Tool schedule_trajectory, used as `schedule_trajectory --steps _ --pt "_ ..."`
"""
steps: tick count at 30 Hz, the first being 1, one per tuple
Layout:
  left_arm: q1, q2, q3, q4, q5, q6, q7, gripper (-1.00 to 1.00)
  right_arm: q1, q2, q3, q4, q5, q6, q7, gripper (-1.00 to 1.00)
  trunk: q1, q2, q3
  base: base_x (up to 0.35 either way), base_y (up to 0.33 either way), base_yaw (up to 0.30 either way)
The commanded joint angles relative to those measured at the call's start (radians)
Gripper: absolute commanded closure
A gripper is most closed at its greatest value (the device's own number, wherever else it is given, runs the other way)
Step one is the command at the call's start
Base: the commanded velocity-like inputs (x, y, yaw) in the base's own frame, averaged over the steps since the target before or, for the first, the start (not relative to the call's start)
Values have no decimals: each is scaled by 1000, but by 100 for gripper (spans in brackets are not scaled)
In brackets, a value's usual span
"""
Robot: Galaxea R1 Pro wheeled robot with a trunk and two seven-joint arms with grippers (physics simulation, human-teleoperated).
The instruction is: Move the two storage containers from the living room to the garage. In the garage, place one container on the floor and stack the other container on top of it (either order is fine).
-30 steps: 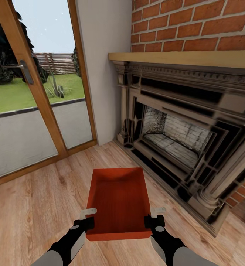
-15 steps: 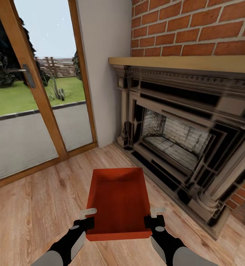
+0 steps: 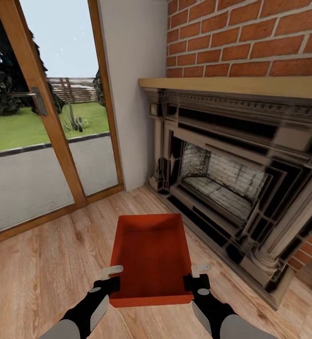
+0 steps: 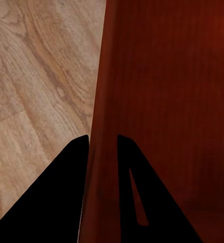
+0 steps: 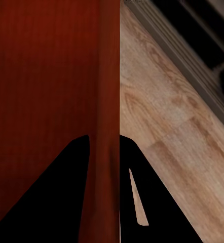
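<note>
Head view takes in the whole corner of the living room: one orange-red storage container (image 3: 150,256) is held out in front of the robot, above the light wood-plank floor (image 3: 43,273), with the left gripper (image 3: 109,278) on its left wall and the right gripper (image 3: 196,276) on its right wall, both near the bin's near end. The bin sits level between the two arms, its open top up and its inside bare. To the right and close by runs the dark ornate fireplace surround (image 3: 231,179) under a wooden mantel (image 3: 231,85) and red brick (image 3: 250,37); to the left stands a glass door (image 3: 38,117) with a wooden frame, lawn and a fence beyond it. Open plank floor lies to the left and ahead of the bin, up to the door. Left wrist view shows what the head cannot: the two dark fingers (image 4: 66,192) straddle the thin wall of the container (image 4: 168,101), one outside and one inside, clamped on it, with bare planks alongside. Right wrist view shows the same grip mirrored, fingers (image 5: 66,192) pinching the container (image 5: 46,76) wall, and the fireplace's dark base edge (image 5: 193,55) crosses near the bin's outer side.
</note>
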Motion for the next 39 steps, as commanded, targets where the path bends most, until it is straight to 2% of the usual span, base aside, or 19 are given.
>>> schedule_trajectory --steps 1,39 --pt "0 1 -2 1 12 6 13 100 -1 0 -16 -2 9 -7 -9 100 0 0 1 0 0 0" --pt "0 -2 0 2 11 6 13 100 -1 -1 -15 -2 9 -7 -9 100 0 0 3 0 0 0"
